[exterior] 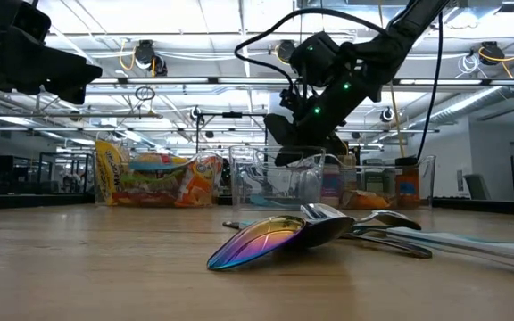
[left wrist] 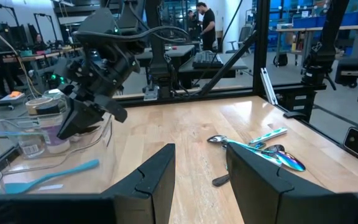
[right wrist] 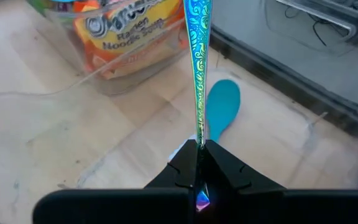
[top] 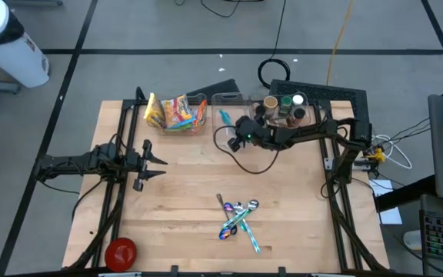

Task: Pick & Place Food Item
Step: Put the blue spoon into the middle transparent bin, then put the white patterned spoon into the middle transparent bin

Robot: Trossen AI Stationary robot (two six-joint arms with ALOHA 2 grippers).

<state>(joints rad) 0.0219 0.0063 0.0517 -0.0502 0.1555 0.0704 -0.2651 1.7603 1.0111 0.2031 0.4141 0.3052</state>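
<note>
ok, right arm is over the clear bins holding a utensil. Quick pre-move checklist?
1. Grip: right hand shut on the iridescent utensil: ok.
2. Target below: middle clear bin, blue spoon already inside: ok.
3. Utensil tip inside the bin: cannot tell.
4. Left hand open, parked at the table's left, away from the bins: ok.
5. Remaining utensils lying mid-table, unobstructed: ok.
6. Matches food-item task: not ok, it holds cutlery.

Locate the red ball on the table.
In the high view the red ball sits at the table's near left corner, below the left gripper and left of the pile of spoons.
</note>
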